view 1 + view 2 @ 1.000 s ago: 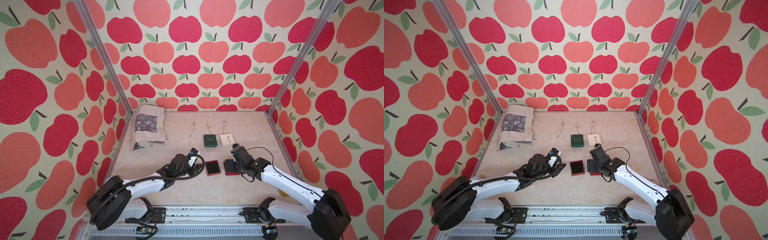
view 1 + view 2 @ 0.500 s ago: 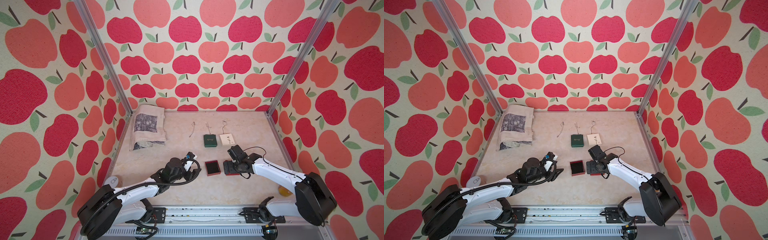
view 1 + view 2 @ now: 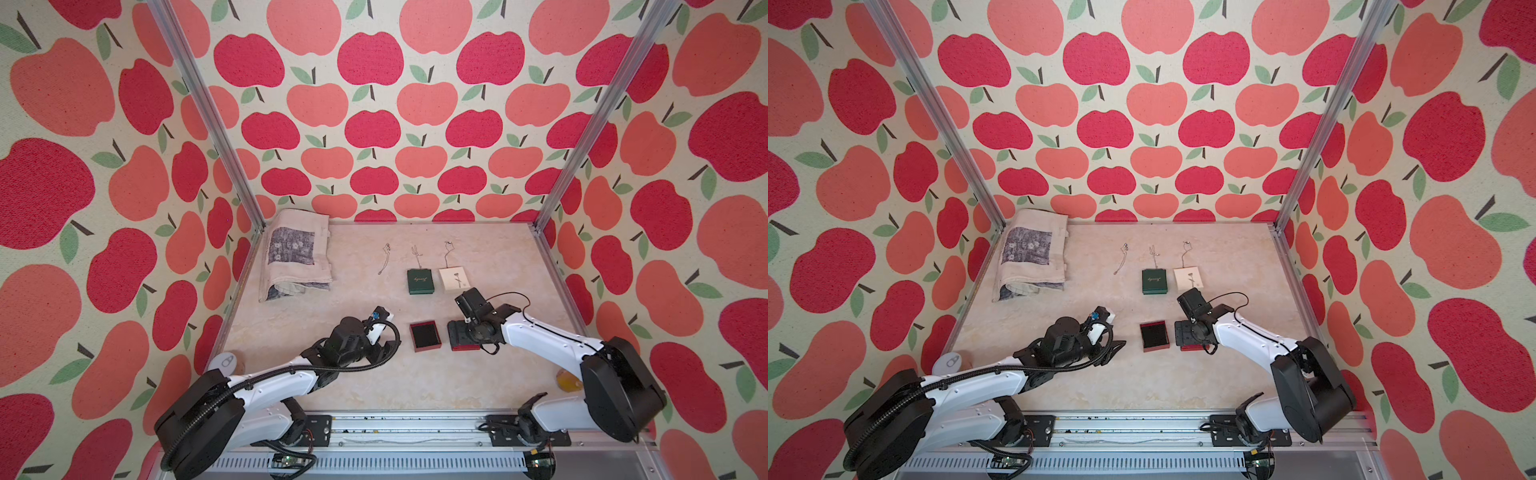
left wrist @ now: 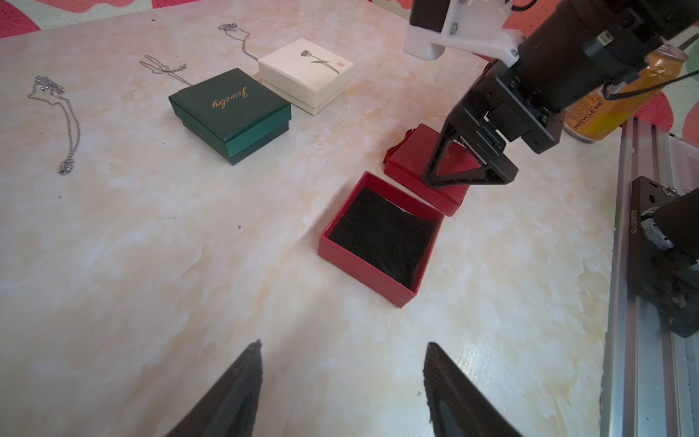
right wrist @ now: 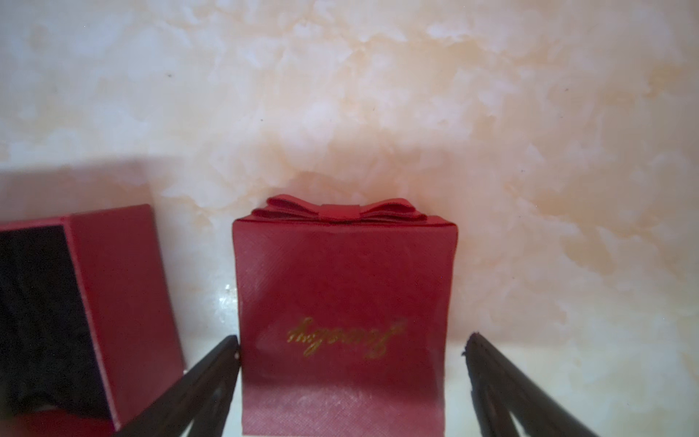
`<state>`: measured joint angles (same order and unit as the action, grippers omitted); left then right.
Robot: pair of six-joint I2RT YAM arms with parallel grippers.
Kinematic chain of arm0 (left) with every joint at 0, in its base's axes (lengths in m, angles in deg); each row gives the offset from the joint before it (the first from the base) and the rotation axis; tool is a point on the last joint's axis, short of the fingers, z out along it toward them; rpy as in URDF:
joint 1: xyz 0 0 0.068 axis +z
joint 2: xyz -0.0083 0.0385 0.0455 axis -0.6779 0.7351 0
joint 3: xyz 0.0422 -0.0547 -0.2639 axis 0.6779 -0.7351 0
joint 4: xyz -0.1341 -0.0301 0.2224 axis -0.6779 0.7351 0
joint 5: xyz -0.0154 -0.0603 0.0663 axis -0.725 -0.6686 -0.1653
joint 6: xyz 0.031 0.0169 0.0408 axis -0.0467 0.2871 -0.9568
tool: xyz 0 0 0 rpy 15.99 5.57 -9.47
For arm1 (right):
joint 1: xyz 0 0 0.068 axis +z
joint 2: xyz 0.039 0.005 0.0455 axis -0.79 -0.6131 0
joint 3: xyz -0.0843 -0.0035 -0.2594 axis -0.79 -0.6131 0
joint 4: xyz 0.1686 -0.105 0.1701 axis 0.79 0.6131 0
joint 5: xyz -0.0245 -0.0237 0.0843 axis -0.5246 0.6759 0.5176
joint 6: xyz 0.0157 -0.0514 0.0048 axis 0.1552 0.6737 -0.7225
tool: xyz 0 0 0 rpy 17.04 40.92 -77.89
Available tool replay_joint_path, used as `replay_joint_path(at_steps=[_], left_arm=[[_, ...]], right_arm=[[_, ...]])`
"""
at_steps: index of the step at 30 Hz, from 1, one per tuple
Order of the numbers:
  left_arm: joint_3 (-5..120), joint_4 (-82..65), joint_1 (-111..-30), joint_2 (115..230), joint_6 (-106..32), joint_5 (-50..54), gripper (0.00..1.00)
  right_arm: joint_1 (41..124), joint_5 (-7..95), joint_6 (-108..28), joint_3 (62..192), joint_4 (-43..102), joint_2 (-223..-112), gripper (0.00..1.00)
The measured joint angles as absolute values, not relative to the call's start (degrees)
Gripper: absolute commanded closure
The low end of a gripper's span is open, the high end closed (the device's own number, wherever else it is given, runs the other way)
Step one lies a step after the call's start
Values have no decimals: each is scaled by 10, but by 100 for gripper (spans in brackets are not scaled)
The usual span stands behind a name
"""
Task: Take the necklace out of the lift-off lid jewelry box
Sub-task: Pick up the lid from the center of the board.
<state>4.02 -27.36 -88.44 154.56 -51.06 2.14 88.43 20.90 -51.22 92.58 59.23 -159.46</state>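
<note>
While the red box (image 4: pixel 359 270) sits open near the front of the table (image 3: pixel 270 324), its necklace cannot be made out on the black padding. The lid (image 5: pixel 342 287) lies just beside it, straddled by the spread right gripper (image 5: pixel 351 346) (one finger (image 5: pixel 223 363) at its side, no clamp). The left gripper (image 4: pixel 342 344), open and empty, faces bare marble.

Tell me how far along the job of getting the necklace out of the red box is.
Done: the red lid is off and lies beside the open red box. In hand: nothing is gripped. The right end effector straddles the lid with its jaws open, and the left end effector is open, short of the box. Left: at most putting the lid back. Only black padding shows inside.
</note>
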Motion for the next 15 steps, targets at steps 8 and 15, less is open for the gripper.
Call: replay_joint_path(at_steps=[8, 15], left_arm=[[40, -273, -884, 1546, -511, 21, 30], [40, -273, -884, 1546, -511, 21, 29]], right_arm=[[883, 216, -501, 930, 581, -1606, 12], [881, 220, -498, 932, 581, -1610, 14]])
